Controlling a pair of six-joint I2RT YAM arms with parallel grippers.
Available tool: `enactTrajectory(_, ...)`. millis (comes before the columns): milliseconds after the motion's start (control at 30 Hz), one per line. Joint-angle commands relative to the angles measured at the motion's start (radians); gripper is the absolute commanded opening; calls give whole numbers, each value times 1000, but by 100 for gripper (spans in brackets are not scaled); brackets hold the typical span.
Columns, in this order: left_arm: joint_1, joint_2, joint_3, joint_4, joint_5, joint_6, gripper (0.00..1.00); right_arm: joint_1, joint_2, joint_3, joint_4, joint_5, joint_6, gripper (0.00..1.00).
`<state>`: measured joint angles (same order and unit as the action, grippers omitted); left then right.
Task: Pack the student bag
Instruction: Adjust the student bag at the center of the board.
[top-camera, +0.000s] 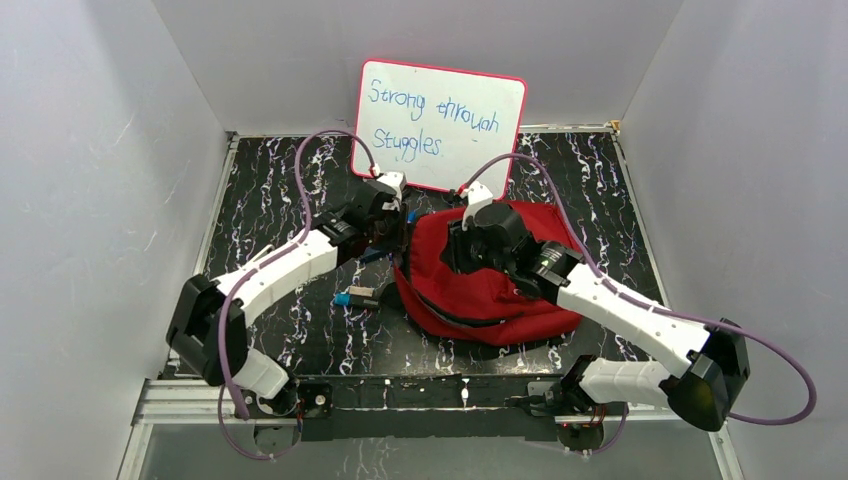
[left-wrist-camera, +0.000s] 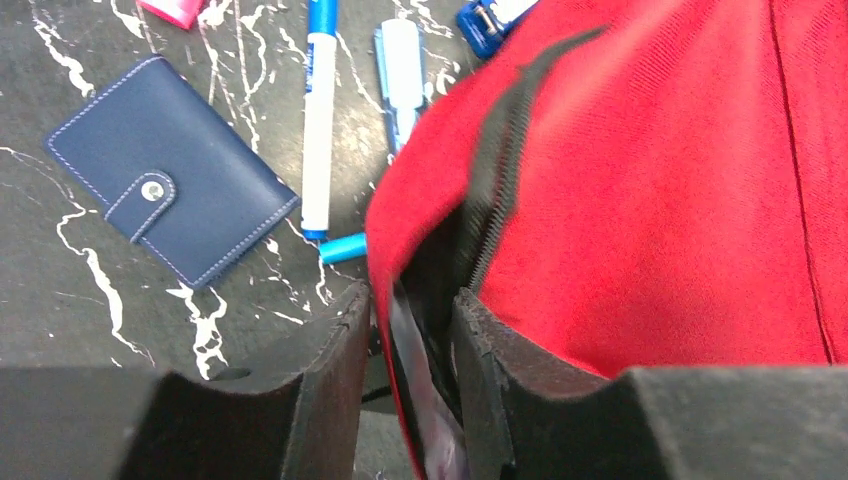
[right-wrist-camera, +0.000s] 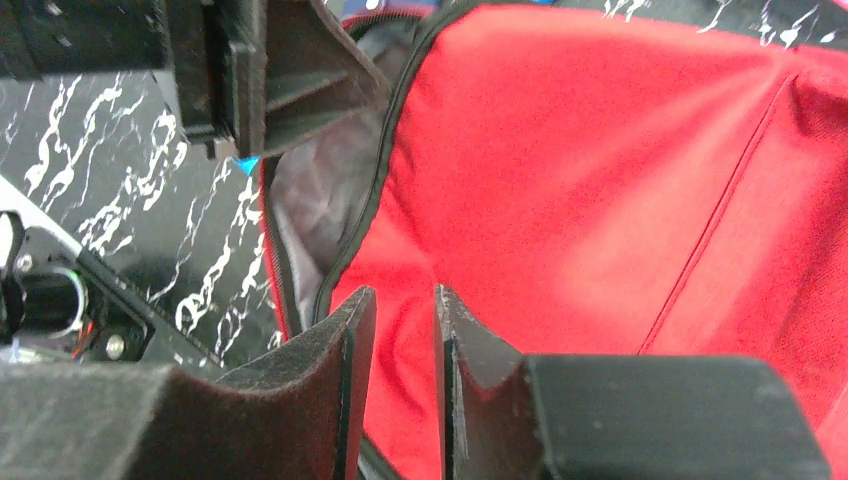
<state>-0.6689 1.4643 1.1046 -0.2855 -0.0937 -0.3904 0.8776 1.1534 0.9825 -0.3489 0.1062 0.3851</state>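
The student bag, a red backpack, lies in the middle of the black marbled table, its zipped mouth turned toward the left arm. My left gripper is at that mouth. In the left wrist view its jaws stand apart, with the bag's red rim and black zipper running loosely between them. My right gripper moves above the bag; its fingers stand slightly apart, holding no cloth. Grey lining shows inside the mouth.
Left of the bag lie a navy snap wallet, a white marker with a blue cap, a pale blue pen, a small teal piece and a blue item. A whiteboard leans against the back wall.
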Motion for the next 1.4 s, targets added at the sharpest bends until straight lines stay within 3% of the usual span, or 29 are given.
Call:
enactTrajectory(0, 20, 41, 72, 28, -100, 81, 37, -3, 35, 32, 132, 105, -17, 36)
enactTrajectory(367, 31, 126, 125, 30, -169, 174, 36, -87, 245, 93, 292, 119, -28, 31)
enactTrajectory(500, 33, 141, 135, 37, -152, 183, 16, -103, 296, 101, 356, 80, -51, 30)
enactTrajectory(633, 32, 137, 134, 46, -148, 182, 6, -106, 351, 91, 425, 26, -89, 30)
enactTrajectory(900, 33, 140, 165, 47, -172, 197, 2, -104, 431, 57, 354, -137, -61, 29)
enactTrajectory(1133, 35, 139, 179, 51, -173, 196, 2, -104, 422, -55, 296, -111, -44, 29)
enactTrajectory(1367, 38, 112, 153, 75, -175, 186, 6, -104, 428, -68, 237, -49, -45, 28)
